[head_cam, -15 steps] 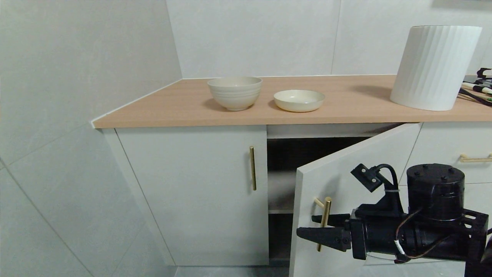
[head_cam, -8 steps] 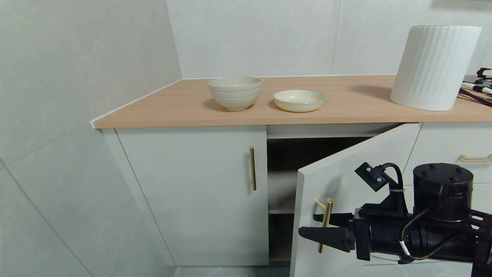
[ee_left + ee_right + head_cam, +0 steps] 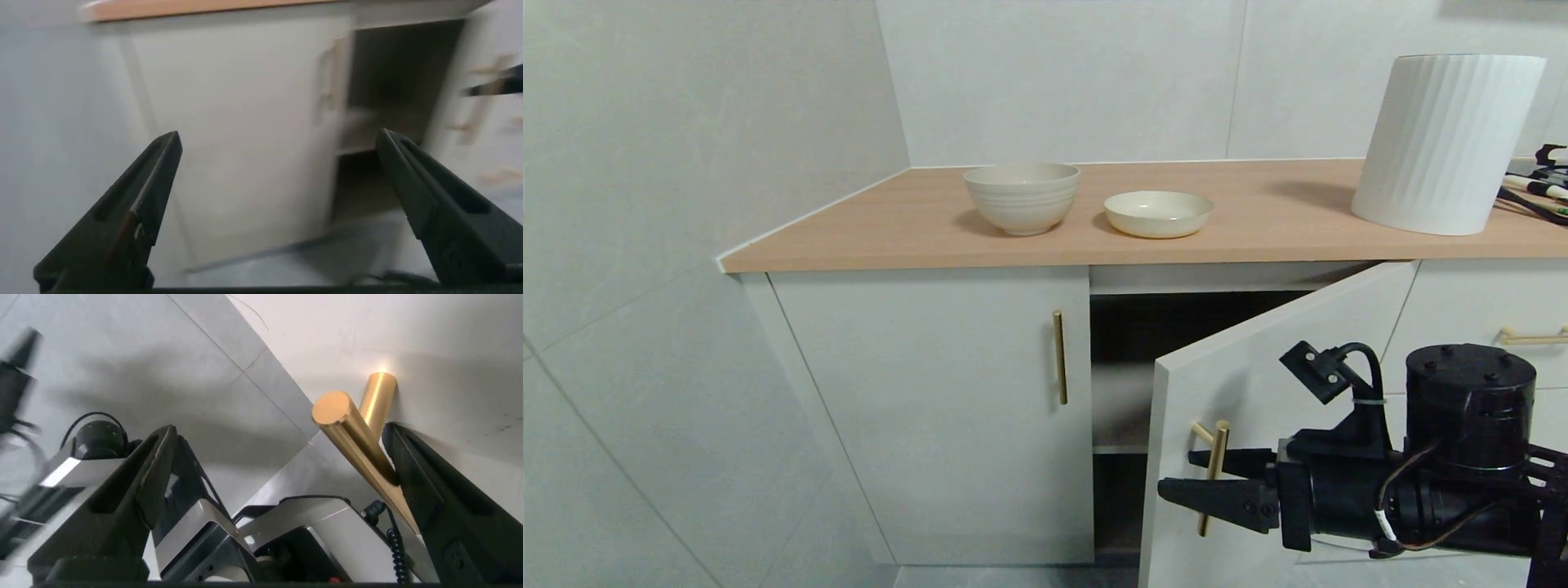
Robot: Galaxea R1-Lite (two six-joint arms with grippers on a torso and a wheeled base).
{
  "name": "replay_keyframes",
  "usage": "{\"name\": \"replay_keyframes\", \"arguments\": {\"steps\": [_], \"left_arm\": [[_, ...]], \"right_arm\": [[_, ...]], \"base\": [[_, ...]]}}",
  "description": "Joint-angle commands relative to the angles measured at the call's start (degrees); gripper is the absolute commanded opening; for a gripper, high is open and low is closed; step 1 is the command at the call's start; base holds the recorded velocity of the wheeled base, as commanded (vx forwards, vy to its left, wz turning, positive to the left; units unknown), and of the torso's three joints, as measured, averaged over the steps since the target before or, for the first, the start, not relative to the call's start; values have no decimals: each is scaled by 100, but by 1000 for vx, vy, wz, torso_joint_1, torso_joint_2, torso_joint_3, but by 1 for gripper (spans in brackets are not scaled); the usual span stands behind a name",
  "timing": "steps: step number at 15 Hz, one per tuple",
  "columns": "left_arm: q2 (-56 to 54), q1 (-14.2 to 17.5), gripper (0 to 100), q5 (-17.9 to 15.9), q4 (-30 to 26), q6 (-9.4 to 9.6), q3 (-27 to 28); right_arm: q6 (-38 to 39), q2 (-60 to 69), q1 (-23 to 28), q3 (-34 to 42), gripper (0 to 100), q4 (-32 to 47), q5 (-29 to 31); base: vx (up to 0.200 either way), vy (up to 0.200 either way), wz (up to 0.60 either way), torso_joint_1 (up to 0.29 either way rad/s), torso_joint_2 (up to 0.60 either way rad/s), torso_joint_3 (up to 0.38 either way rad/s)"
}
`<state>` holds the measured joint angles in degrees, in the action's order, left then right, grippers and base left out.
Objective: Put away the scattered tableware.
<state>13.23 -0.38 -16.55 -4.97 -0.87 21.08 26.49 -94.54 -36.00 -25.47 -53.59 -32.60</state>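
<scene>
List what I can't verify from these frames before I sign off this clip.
- Cupboard interior: head view, dark and partly screened by the open door; contents unreadable.
- Dark items at the far right: head view, cut off by the frame edge and the white ribbed container.
- Closed door's handle: left wrist view, blurred.

**Desk:** Where is the right arm (image 3: 1421,490)?
**Photographer:** Low on the robot's right side, forearm and wrist level. The right gripper (image 3: 1180,475) points toward the robot's left, its black fingers (image 3: 1217,498) parted.
**Desk:** And the left gripper (image 3: 278,140)?
**Photographer:** Its fingers (image 3: 139,212) are spread wide apart.
</scene>
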Motion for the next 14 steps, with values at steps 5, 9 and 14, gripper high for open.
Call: {"name": "replay_keyframes", "arguments": {"steps": [5,9,14], "left_arm": [[5260,-1228,100,-1095,1025,-792,1865],[6869,-2344,100,-1078,3108,-1847,1048],[8635,-3126,100,-463,5516,-1882,169]], "right_arm": [[-4,155,-4,42,100,-29,8],[-4,260,-12,86,100,-29,8],[-4,260,-12,112,100,-29,8]], "base": [[0,0,0,0,0,0],[0,0,0,0,0,0],[0,0,0,0,0,0]]}}
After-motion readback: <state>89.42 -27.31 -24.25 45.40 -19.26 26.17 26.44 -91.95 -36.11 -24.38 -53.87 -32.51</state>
